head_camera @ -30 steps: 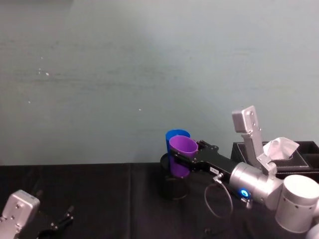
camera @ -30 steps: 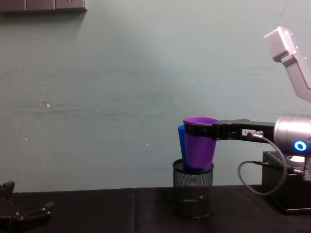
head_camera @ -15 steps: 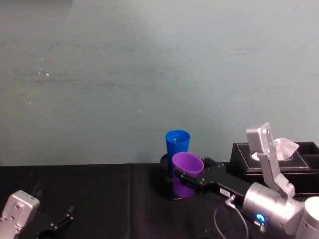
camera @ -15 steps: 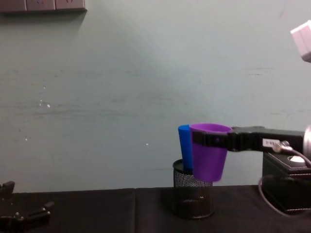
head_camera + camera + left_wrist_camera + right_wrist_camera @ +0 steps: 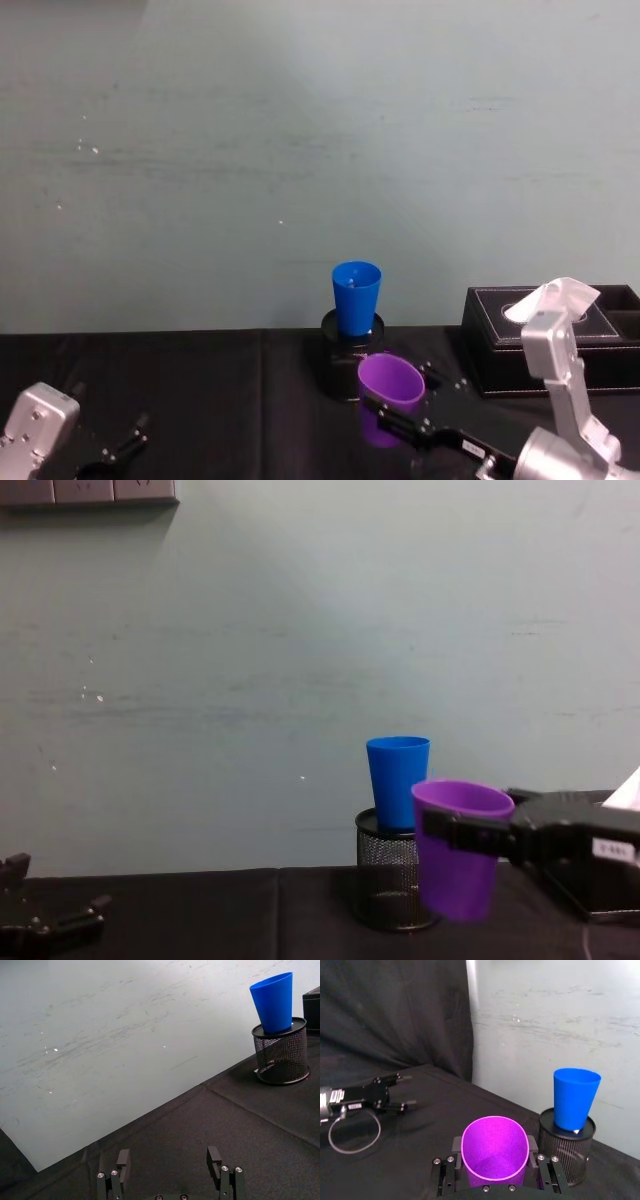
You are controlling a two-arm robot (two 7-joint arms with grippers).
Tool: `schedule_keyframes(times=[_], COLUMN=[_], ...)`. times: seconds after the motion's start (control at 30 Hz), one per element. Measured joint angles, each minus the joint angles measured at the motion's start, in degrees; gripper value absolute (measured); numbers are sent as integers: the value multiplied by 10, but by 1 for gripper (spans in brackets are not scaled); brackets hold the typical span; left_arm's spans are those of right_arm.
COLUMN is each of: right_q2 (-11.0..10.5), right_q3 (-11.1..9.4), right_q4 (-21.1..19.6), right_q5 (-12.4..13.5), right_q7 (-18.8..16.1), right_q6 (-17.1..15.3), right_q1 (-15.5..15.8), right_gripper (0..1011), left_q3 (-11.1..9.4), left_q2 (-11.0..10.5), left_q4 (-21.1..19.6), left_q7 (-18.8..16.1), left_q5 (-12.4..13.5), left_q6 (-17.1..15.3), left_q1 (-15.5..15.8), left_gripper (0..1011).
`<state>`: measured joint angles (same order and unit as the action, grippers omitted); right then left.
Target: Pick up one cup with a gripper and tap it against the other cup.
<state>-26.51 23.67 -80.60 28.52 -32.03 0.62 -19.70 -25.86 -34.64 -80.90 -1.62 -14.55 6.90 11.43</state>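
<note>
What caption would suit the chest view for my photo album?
Right claw holds a purple cup upright, apart from the blue cup standing on a mesh pen holder.

Blue cup's (image 5: 397,783) base resting on top of mesh holder (image 5: 385,880).

I face a pale grey-green wall (image 5: 300,130), scuffed with faint streaks and small white flecks. A black cloth (image 5: 200,400) covers the table below it. Grey wall plates (image 5: 90,490) sit at the chest view's top left. Lighting looks even.
</note>
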Motion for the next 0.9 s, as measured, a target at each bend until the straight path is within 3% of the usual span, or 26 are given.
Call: schedule_keyframes(times=[0.5, 0.9], right_q2=[-18, -7], right_q3=[-3, 9], right_q4=[-4, 23], right_q5=[-7, -24], right_q7=[-9, -13], right_q6=[37, 51], right_q1=[44, 47], right_gripper=[735, 735], left_q3=[0, 0], left_q2=[0, 0], left_q4=[0, 0], left_q7=[0, 0], left_q5=[0, 0], left_q6=[0, 0], left_q1=[0, 0], left_gripper=[1000, 1000])
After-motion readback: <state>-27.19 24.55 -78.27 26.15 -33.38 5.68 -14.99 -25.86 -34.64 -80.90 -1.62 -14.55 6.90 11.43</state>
